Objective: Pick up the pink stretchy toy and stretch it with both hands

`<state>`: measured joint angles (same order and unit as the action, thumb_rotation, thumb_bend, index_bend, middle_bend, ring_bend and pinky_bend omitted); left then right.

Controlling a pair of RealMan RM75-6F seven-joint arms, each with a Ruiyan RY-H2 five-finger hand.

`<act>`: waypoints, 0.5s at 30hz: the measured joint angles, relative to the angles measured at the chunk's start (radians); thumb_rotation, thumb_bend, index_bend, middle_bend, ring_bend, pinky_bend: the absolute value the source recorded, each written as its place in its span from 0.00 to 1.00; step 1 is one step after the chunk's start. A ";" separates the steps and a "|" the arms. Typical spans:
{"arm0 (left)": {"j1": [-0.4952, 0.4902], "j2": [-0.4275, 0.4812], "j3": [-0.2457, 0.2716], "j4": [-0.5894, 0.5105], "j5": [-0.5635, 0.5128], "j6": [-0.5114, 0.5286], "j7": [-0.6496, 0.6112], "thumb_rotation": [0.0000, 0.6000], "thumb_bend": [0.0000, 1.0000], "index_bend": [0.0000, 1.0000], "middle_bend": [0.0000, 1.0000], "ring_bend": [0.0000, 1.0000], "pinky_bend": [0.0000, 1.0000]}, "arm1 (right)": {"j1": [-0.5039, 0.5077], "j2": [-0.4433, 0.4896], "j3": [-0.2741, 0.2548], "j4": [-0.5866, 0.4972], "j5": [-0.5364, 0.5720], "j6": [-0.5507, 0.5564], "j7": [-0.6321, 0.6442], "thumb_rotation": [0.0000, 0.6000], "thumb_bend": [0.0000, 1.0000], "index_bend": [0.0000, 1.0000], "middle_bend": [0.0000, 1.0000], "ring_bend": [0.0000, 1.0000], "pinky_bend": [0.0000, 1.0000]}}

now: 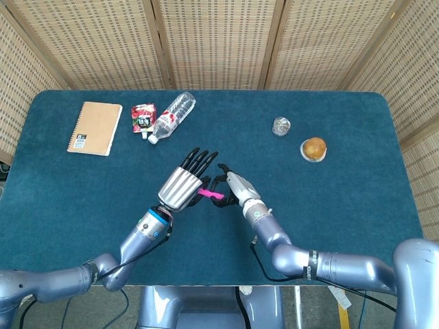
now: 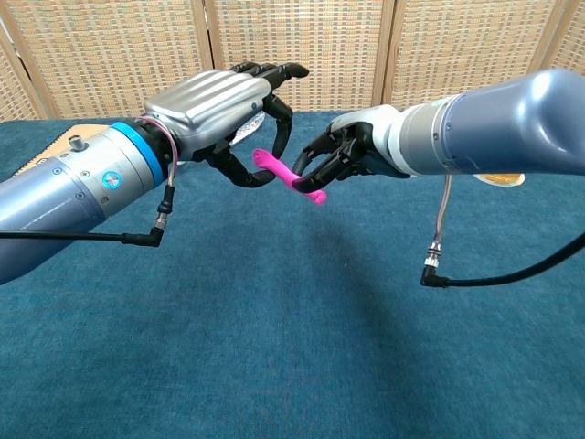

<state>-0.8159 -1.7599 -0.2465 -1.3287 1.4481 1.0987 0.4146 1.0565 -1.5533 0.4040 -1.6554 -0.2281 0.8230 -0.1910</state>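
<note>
The pink stretchy toy (image 2: 291,177) hangs above the blue table, a short curved strip also seen in the head view (image 1: 211,195). My right hand (image 2: 352,155) pinches its right part between thumb and fingers (image 1: 232,186). My left hand (image 2: 224,105) sits just left of the toy with fingers spread over its free left end and thumb curled below; it holds nothing (image 1: 185,184). The toy's left tip lies between the left thumb and fingers, untouched as far as I can tell.
On the far left of the table lie a tan notebook (image 1: 95,127), a small red snack packet (image 1: 143,117) and a plastic bottle (image 1: 172,116). A crumpled foil ball (image 1: 281,126) and a bun (image 1: 313,148) sit at the right. A cable (image 2: 439,256) dangles from the right arm.
</note>
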 measured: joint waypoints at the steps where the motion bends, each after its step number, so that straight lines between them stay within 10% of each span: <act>1: 0.000 0.000 0.001 0.000 0.001 0.001 -0.003 1.00 0.33 0.61 0.00 0.00 0.00 | 0.000 0.000 -0.001 0.000 0.000 0.000 0.001 1.00 0.58 0.71 0.05 0.00 0.00; 15: -0.005 -0.020 0.009 0.016 -0.013 0.019 -0.026 1.00 0.41 0.79 0.00 0.00 0.00 | 0.005 0.006 -0.017 0.001 -0.007 -0.004 0.020 1.00 0.58 0.71 0.05 0.00 0.00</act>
<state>-0.8213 -1.7803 -0.2374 -1.3131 1.4350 1.1178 0.3890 1.0610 -1.5471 0.3865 -1.6540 -0.2353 0.8194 -0.1712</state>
